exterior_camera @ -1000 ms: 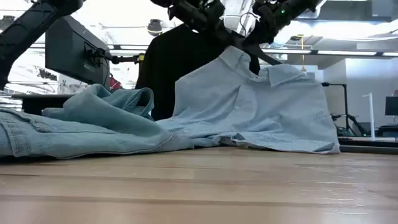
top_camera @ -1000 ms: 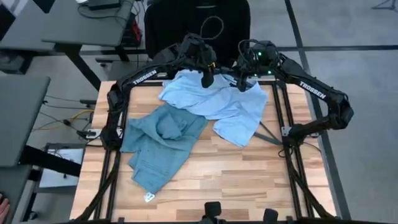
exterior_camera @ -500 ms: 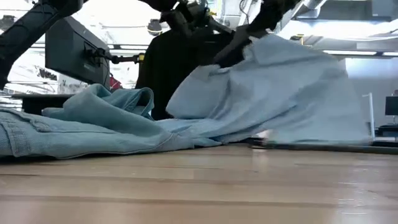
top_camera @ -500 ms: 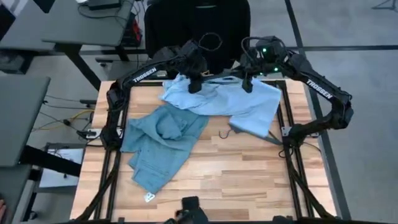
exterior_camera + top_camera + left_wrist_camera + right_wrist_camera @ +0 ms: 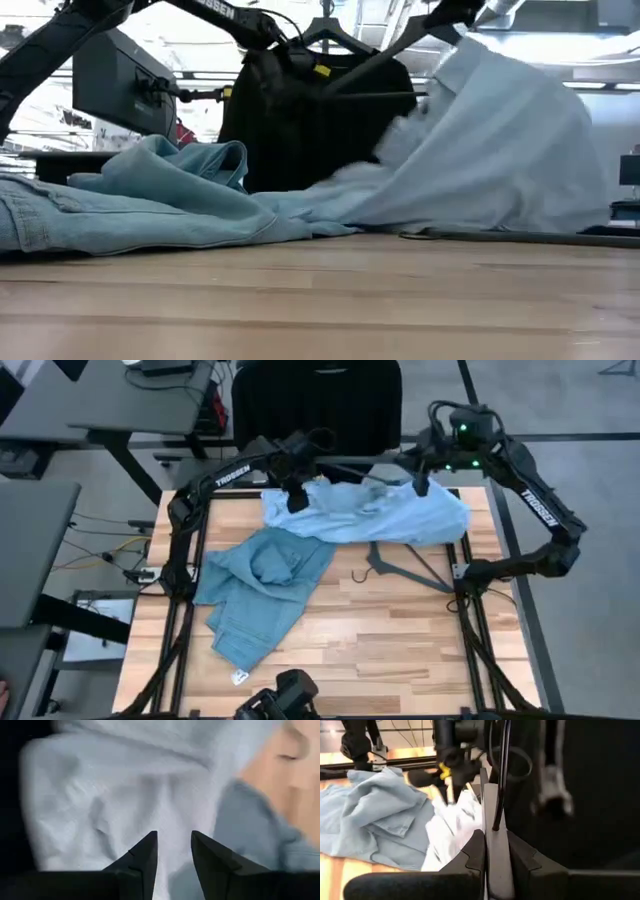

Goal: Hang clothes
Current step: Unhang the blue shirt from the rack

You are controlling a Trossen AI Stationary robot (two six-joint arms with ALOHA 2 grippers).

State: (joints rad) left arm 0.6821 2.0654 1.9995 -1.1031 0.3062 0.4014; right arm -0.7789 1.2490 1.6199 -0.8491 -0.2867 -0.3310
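Gripping a hanger (image 5: 495, 865), the right gripper (image 5: 421, 487) lifts the pale shirt (image 5: 385, 515) draped below.

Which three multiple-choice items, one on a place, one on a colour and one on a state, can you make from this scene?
1. Where do the jeans lie?
A. on the left part of the table
B. on a hanger
C. on the floor

2. What colour is the t-shirt hanging behind the table?
A. white
B. red
C. black

3. How is the left gripper?
A. shut on the jeans
B. open and empty
C. out of sight

Answers:
1 A, the high view shows them spread there.
2 C, the low view shows it dark on its hanger.
3 B, its wrist view shows a free gap between the fingers.
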